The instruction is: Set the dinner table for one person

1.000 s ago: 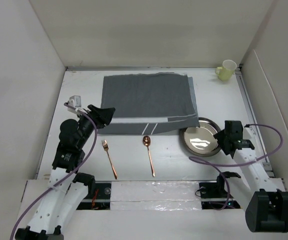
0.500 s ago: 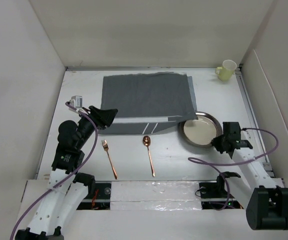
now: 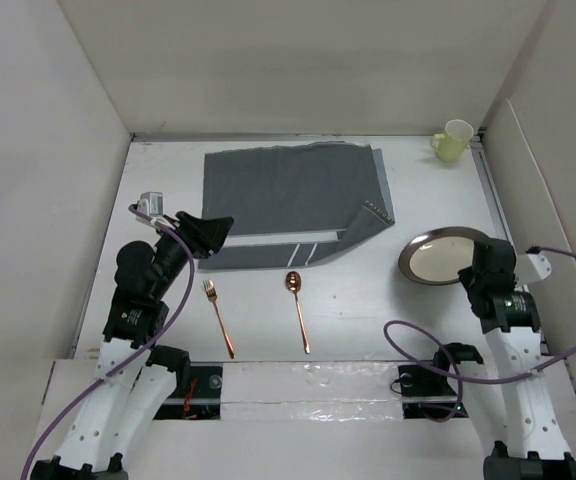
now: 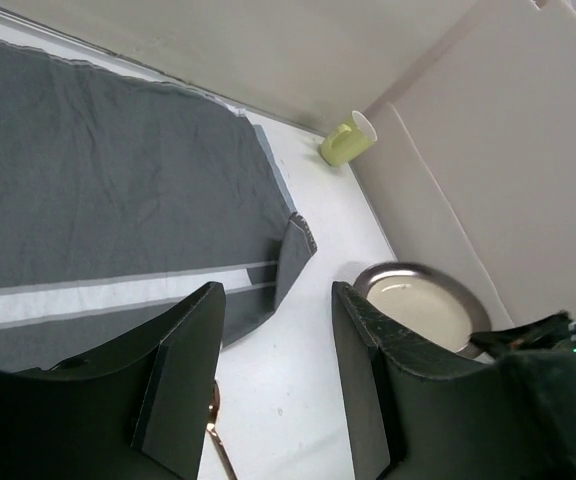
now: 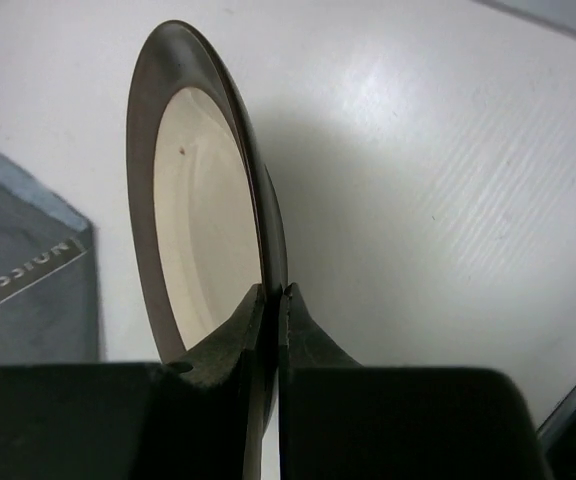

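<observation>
The dinner table is a white tabletop with a dark grey placemat at its middle back. The placemat's right front corner is folded over. My right gripper is shut on the right rim of a metal plate with a cream centre, right of the placemat. In the right wrist view the fingers pinch the plate at its rim. My left gripper hangs open over the placemat's left front corner, holding nothing. A copper fork and spoon lie near the front.
A yellow-green mug stands at the back right corner, also seen in the left wrist view as the mug. White walls enclose the table on three sides. Both arm bases and cables sit at the near edge.
My right gripper has shut on the plate's rim and drawn the plate to the right, away from the placemat. The placemat's right front corner has flipped over. The left arm has barely moved.
</observation>
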Available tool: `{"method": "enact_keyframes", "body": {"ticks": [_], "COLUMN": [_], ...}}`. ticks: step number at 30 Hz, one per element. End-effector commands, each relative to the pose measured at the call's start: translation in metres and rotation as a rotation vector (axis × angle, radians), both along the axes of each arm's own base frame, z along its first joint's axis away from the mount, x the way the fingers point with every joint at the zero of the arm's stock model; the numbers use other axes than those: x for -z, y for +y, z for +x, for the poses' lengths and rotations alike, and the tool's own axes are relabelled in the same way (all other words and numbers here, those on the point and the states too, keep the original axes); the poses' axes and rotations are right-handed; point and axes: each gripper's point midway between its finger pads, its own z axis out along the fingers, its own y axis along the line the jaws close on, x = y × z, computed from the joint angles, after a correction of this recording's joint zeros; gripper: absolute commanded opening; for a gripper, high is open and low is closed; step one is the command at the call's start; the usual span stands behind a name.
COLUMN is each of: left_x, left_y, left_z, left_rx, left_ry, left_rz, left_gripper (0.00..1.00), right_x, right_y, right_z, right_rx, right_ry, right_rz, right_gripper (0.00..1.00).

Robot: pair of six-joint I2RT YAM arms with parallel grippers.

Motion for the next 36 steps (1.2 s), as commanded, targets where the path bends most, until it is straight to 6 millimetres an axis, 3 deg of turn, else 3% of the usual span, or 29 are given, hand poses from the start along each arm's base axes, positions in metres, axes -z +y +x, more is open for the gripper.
{"method": "enact_keyframes", "body": {"ticks": [1, 2, 3, 5, 10, 12, 13, 14, 15, 16, 17, 18, 19, 21, 23, 24, 27, 28, 30, 33, 35, 36], "left_x": [-0.014, -0.016, -0.018, -0.016, 0.006, 0.000, -0.004, -0.009, -0.033, -0.039, -0.036, -0.058, -0.058, -0.063, -0.055, -0.043, -0.019, -0.015, -0.012, -0.014, -0.014, -0.014], "left_y": [0.002, 0.002, 0.002, 0.001, -0.007, -0.004, -0.001, 0.001, 0.005, 0.005, 0.005, 0.006, 0.009, 0.019, 0.024, 0.025, 0.025, 0.026, 0.029, 0.036, 0.034, 0.032], "left_z": [0.000, 0.000, 0.000, 0.002, 0.014, 0.016, 0.018, 0.018, 0.019, 0.024, 0.023, 0.021, 0.025, 0.027, 0.028, 0.030, 0.034, 0.036, 0.037, 0.038, 0.037, 0.037], "left_rx": [-0.008, -0.007, -0.007, -0.007, 0.028, 0.010, -0.011, -0.020, -0.036, -0.039, -0.032, -0.032, -0.044, -0.096, -0.124, -0.127, -0.127, -0.133, -0.148, -0.180, -0.172, -0.158], "left_ry": [-0.048, -0.048, -0.051, -0.043, 0.043, 0.031, 0.024, 0.024, -0.026, -0.028, 0.013, -0.025, -0.026, -0.026, -0.016, 0.005, 0.037, 0.046, 0.054, 0.047, 0.041, 0.040], "left_rz": [0.007, 0.013, 0.015, 0.020, 0.049, 0.052, 0.057, 0.071, 0.094, 0.115, 0.146, 0.156, 0.190, 0.222, 0.244, 0.252, 0.258, 0.264, 0.289, 0.310, 0.305, 0.302], "left_gripper": [0.43, 0.43, 0.43, 0.43, 0.40, 0.40, 0.40, 0.39, 0.40, 0.40, 0.40, 0.40, 0.40, 0.40, 0.40, 0.40, 0.40, 0.40, 0.40, 0.40, 0.40, 0.40], "right_x": [-0.135, -0.153, -0.158, -0.197, -0.226, -0.228, -0.238, -0.231, -0.229, -0.234, -0.219, -0.214, -0.219, -0.199, -0.195, -0.182, -0.175, -0.162, -0.154, -0.131, -0.128, -0.111], "right_y": [-0.008, 0.004, 0.013, 0.041, 0.084, 0.102, 0.121, 0.132, 0.148, 0.165, 0.173, 0.181, 0.188, 0.191, 0.198, 0.201, 0.207, 0.211, 0.213, 0.208, 0.197, 0.194], "right_z": [0.041, 0.053, 0.056, 0.072, 0.111, 0.121, 0.126, 0.138, 0.141, 0.146, 0.160, 0.166, 0.171, 0.191, 0.201, 0.211, 0.228, 0.236, 0.243, 0.242, 0.235, 0.228], "right_rx": [-0.059, -0.148, -0.195, -0.363, -0.580, -0.635, -0.691, -0.717, -0.775, -0.818, -0.826, -0.840, -0.857, -0.815, -0.823, -0.829, -0.848, -0.854, -0.851, -0.819, -0.787, -0.780], "right_ry": [-0.370, -0.423, -0.436, -0.560, -0.634, -0.654, -0.705, -0.690, -0.696, -0.719, -0.672, -0.658, -0.666, -0.602, -0.596, -0.561, -0.539, -0.506, -0.485, -0.433, -0.433, -0.399], "right_rz": [-0.139, -0.147, -0.125, -0.109, -0.046, -0.022, -0.013, 0.002, 0.023, 0.030, 0.043, 0.048, 0.045, 0.026, 0.022, 0.024, 0.012, 0.013, 0.025, 0.032, 0.023, 0.032], "right_gripper": [0.00, 0.00, 0.00, 0.00, 0.00, 0.00, 0.00, 0.00, 0.00, 0.00, 0.00, 0.00, 0.00, 0.00, 0.00, 0.00, 0.00, 0.00, 0.00, 0.00, 0.00, 0.00]}}
